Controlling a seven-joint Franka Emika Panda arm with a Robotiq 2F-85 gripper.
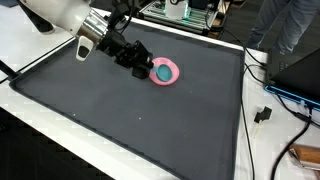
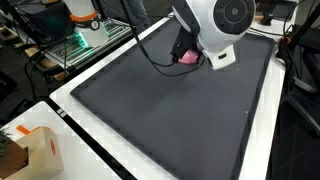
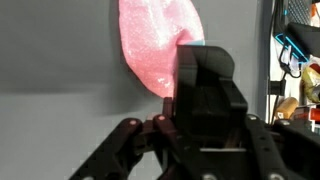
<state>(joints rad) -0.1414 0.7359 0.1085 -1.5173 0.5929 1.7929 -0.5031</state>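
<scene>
A pink glittery dish point(image 1: 172, 72) lies on the dark mat, with a small blue object point(image 1: 163, 71) inside it. My black gripper point(image 1: 146, 66) reaches in from the left, its tips at the dish's near rim and against the blue object. In the wrist view the fingers point(image 3: 205, 80) are about half open, covering part of the pink dish point(image 3: 150, 45). A teal sliver point(image 3: 196, 44) shows just past the fingertips. I cannot tell whether the blue object is pinched. In an exterior view the arm hides all but a patch of the dish point(image 2: 187, 58).
The dark mat point(image 1: 130, 120) covers a white table point(image 1: 40, 55). Cables and a small black item point(image 1: 264, 114) lie along one table edge. A cardboard box point(image 2: 30, 152) sits at a corner. Racks with equipment point(image 2: 90, 30) stand beyond the table.
</scene>
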